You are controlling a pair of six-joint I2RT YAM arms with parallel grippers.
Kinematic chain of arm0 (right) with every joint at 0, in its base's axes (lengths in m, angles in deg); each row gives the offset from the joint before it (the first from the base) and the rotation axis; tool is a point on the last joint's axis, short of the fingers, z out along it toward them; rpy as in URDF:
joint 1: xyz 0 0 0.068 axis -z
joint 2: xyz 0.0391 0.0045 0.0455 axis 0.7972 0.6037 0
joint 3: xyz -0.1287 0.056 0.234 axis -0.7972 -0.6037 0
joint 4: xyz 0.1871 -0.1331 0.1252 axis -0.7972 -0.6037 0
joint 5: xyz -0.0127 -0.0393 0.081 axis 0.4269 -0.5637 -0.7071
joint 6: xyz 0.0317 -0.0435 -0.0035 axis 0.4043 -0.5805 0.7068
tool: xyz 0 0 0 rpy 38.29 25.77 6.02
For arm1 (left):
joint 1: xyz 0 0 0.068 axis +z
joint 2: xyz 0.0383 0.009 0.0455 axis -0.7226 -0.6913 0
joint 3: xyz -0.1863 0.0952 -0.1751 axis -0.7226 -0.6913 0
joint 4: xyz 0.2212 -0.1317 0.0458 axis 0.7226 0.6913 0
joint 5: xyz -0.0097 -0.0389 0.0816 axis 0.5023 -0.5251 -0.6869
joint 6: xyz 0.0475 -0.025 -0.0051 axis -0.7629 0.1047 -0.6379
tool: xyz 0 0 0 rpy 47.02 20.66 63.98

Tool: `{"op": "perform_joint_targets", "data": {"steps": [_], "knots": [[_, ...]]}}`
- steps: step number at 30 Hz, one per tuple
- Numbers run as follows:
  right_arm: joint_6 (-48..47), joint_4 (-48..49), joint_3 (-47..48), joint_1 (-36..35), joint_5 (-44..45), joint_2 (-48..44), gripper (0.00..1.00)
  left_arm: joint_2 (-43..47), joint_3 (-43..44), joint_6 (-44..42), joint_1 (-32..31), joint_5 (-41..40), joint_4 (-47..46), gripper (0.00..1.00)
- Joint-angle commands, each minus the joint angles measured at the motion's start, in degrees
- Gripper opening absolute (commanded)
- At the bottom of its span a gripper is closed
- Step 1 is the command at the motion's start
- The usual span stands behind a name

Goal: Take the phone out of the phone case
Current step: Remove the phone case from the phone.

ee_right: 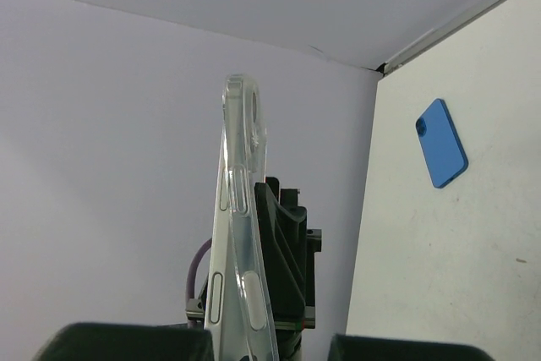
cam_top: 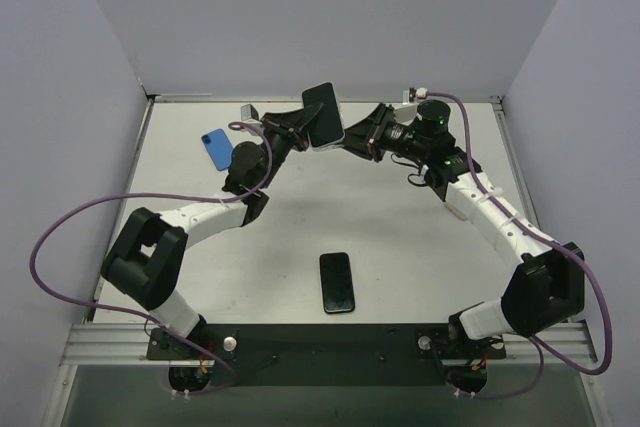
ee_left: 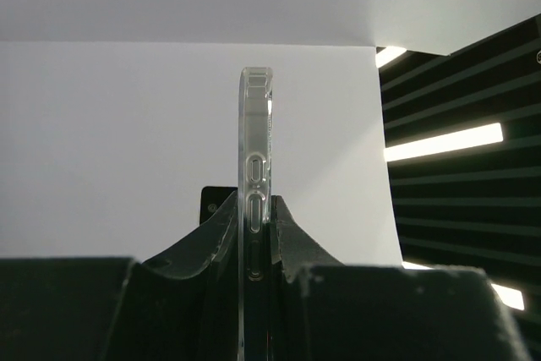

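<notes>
Clamping the clear phone case (ee_left: 255, 166) edge-on, the left gripper (ee_left: 255, 243) has its jaws clenched on the case's lower part, one black finger pressed against each flat side. From above, both arms meet over the far half of the bench (cam_top: 400, 237) and hold the case in the air. The phone (cam_top: 321, 109) shows as a dark face inside the pale rim, so it sits in the case. The right gripper (cam_top: 352, 135) meets the case from the opposite side. In its own wrist view the jaws stand either side of the case's edge with a gap on one side; whether they pinch it I cannot tell. Two other things lie flat on the bench: a black phone (cam_top: 337, 282) near the arm bases, and a blue phone case (cam_top: 215, 149) at the far left, well apart from it.
</notes>
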Motion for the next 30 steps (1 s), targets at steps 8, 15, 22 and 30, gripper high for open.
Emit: {"op": "perform_joint_targets", "data": {"steps": [8, 15, 22, 30], "knots": [[-6.91, -14.27, -7.00, 5.31, 11.24, -3.07, 0.00, 4.36, -4.16, -0.72, -3.04, 21.31, -15.63, 0.37], [-16.75, -27.09, -7.00, 7.08, 19.06, -6.94, 0.00, -0.91, -10.31, -1.59, -2.61, 23.95, -15.90, 0.89], [-25.45, -35.46, -4.45, 7.25, 27.41, -8.52, 0.00, -0.31, -15.15, -5.37, -1.03, 25.62, -11.08, 0.91], [-33.96, -40.81, -2.26, 4.80, 34.25, -7.29, 0.00, 4.17, -12.09, -15.38, -0.14, 26.07, 9.91, 0.92]]}}
